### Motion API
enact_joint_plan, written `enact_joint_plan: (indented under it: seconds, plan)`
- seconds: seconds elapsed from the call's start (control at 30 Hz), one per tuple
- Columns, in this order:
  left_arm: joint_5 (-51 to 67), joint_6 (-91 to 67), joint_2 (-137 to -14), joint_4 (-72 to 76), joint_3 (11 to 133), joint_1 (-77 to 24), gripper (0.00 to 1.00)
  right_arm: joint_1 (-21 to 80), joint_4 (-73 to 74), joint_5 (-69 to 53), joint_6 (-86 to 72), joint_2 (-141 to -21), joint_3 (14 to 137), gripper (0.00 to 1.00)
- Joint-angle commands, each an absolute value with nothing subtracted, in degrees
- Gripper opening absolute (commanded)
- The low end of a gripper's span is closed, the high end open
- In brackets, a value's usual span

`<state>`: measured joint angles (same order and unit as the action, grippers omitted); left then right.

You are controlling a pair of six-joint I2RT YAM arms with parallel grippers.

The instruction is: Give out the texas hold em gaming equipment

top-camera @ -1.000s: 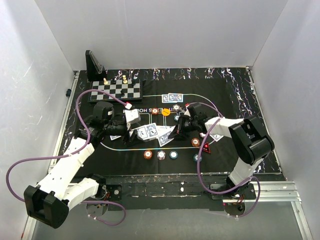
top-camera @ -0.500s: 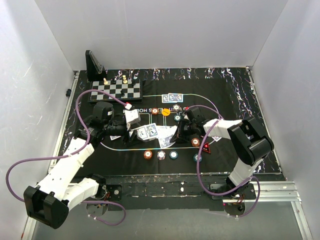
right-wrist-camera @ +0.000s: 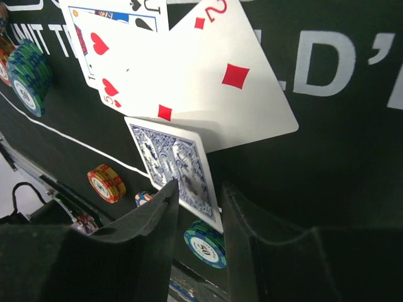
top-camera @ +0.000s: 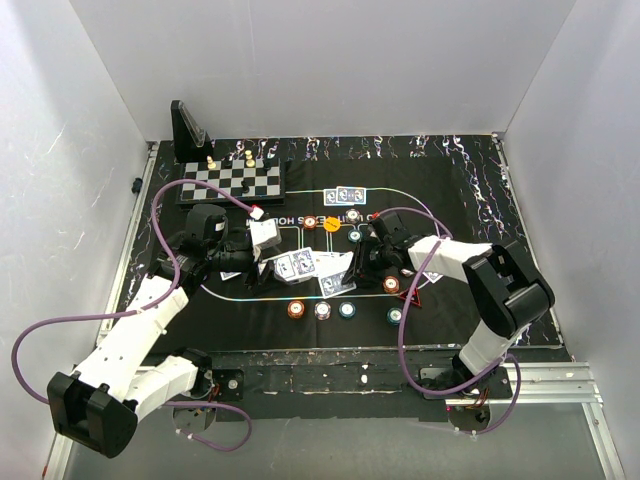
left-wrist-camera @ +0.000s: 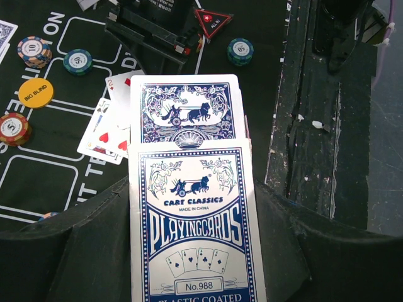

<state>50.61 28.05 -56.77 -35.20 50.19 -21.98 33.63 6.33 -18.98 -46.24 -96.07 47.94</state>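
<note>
– blue-backed playing card [right-wrist-camera: 179,157] by your right fingers: is that the one in hand?
– yes, i judge i'm at the dealing step and that's the card being laid down. my right gripper [right-wrist-camera: 200,194] has its black fingers standing apart. the card's near corner lies in the gap between them, and i can't tell whether it touches either pad. its far end is over the white two of diamonds card [right-wrist-camera: 233,82], which lies face up on the black felt mat [right-wrist-camera: 352,157].
– and your left?
– my left gripper [left-wrist-camera: 192,189] is clamped on the blue-and-white cardboard card box [left-wrist-camera: 192,251]. a spare blue-backed card [left-wrist-camera: 189,113] pokes out of the box's far end.
– what does the next move call for?
– probably drawing the right fingers straight back without snagging that corner and dragging the card. then i'd reach across for the spare one. farther off, the yellow round big-blind disc [left-wrist-camera: 35,92] and the red triangular marker [left-wrist-camera: 211,19] lie on the mat beyond the box.
</note>
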Motion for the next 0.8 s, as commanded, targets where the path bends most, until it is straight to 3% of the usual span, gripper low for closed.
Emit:
enact_joint_plan:
  seconds: [0.0,0.3,0.4,0.47,0.53,0.77]
  plan:
    - [52.82,28.21,-55.02,-35.07,52.03,-21.80,0.26,33.84,12.12,-15.47,-42.81,-93.52,51.67,0.45]
    - [53.26,28.83,-54.93,-35.59,52.21,-21.80,0.27,33.84,18.09,-12.58,-41.66,-88.52,54.57,0.56]
    - [53.26,29.18,-55.11,-35.68,51.94,-21.80,0.27,33.84,20.91,-11.87,-41.48,-84.04,57.82,0.63]
    - [53.44,29.27,-55.28,-35.68,52.03,-21.80,0.27,33.75,21.88,-12.47,-41.57,-80.61,60.02,0.74]
    - [53.79,29.27,-55.37,-35.60,52.12,-21.80,0.27,33.75,20.67,-15.97,-42.62,-77.27,61.52,0.82]
    - [53.53,29.09,-55.46,-35.33,52.03,-21.80,0.27,34.01,10.04,-32.94,-49.04,-74.09,62.14,0.86]
